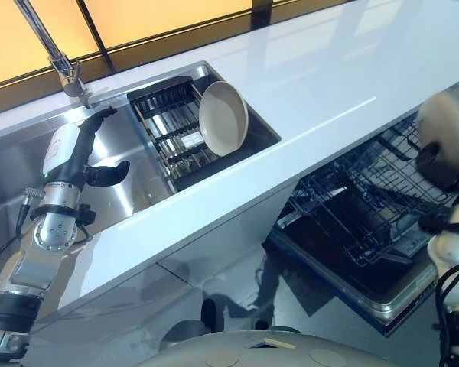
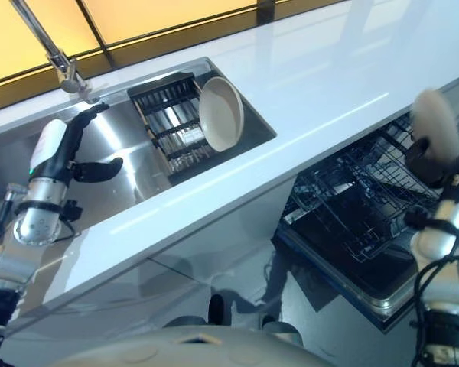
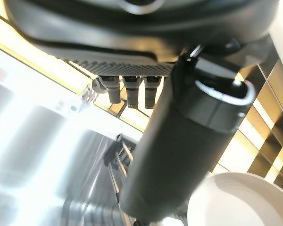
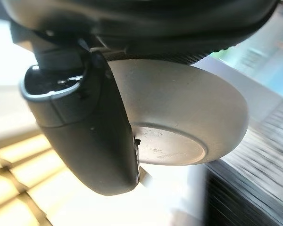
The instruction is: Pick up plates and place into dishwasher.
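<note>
Holding a plate (image 4: 179, 117) pinched in the right hand (image 2: 432, 164), thumb across its underside, up over the open dishwasher (image 1: 367, 222); rack directly below and slightly toward the counter (image 1: 306, 84), so the coming move looks like a short drop, rim first between the wires. Hanging open over the sink (image 1: 122, 145), the left hand (image 1: 80, 157), fingers straight, thumb out. Leaning on edge in the sink rack (image 1: 172, 126), a second plate (image 1: 222, 117), just beside the left hand and far from the right. Seen up close from the right wrist: the plate's foot ring and the thumb's hold, blurred from the head. From the left wrist: second plate's rim past the thumb.
</note>
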Controlling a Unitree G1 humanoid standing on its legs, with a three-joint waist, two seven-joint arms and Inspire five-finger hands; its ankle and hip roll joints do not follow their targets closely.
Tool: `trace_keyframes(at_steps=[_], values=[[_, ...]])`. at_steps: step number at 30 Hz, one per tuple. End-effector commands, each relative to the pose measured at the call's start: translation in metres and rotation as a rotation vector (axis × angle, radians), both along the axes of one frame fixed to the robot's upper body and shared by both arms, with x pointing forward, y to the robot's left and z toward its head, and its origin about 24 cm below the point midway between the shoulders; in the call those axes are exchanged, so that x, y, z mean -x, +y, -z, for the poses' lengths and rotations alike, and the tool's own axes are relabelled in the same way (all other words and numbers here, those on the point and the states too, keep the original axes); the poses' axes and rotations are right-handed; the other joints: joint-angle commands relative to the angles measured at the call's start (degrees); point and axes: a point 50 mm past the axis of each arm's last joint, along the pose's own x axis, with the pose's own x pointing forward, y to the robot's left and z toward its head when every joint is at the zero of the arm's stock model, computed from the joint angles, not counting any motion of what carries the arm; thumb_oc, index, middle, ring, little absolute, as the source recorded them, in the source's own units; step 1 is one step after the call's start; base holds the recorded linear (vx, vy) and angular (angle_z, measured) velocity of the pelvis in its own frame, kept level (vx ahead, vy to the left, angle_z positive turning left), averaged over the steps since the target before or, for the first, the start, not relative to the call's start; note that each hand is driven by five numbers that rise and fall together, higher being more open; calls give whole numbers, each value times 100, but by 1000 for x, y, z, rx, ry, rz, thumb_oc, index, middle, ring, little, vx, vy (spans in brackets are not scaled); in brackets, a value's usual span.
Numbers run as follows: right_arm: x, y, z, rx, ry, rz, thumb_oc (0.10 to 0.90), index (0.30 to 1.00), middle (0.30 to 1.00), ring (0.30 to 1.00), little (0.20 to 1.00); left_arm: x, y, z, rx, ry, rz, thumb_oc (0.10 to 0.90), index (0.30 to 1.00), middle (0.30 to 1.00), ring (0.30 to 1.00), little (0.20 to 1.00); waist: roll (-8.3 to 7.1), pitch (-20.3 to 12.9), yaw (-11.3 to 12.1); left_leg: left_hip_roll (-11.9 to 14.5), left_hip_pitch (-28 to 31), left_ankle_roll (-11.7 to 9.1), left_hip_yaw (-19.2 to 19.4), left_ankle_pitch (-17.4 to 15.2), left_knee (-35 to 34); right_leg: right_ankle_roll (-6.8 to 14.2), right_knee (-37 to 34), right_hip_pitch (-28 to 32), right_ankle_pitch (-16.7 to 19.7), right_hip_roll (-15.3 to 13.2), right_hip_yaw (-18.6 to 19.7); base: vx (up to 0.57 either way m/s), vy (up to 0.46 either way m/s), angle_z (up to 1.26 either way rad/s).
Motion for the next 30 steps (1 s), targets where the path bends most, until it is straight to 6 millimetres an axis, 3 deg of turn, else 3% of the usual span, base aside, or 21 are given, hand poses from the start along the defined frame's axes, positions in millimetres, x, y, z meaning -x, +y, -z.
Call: trace_keyframes(at_steps=[1, 5, 15, 20, 30], values=[[-25, 10, -40, 44, -61, -200, 100, 300, 300, 300, 200, -3, 13, -44, -41, -245, -46, 800, 900, 900, 900, 900, 90, -458, 15, -44, 255, 44, -5, -478, 10, 170, 504, -650, 445, 212, -63, -1, 3, -9], [-34, 22, -13, -41, 151, -340, 100, 300, 300, 300, 200, -5, 11, -45, -42, -242, -47, 800, 900, 900, 900, 900, 83, -438, 12, -38, 252, 28, 3, -461, 10, 165, 507, -648, 448, 193, -99, -2, 0, -7], [-50, 43, 1, -85, 265, -449, 100, 300, 300, 300, 200, -12, 1, -40, -39, -231, -24, 800, 900, 900, 900, 900, 59, -403, 131, -52, 255, 15, -67, -453, 10, 148, 503, -606, 425, 176, -198, 0, 0, 0], [-52, 45, 7, -110, 295, -440, 100, 300, 300, 300, 200, -14, 1, -40, -39, -233, -21, 800, 900, 900, 900, 900, 52, -397, 156, -64, 255, 19, -86, -454, 10, 155, 525, -611, 412, 168, -215, -1, -2, 2], [-56, 37, 30, -40, 383, -260, 100, 300, 300, 300, 200, -20, -8, -38, -33, -222, 7, 800, 900, 900, 900, 900, 110, -413, 284, -88, 284, 17, -159, -467, 10, 157, 480, -543, 414, 149, -273, 5, 3, 3]])
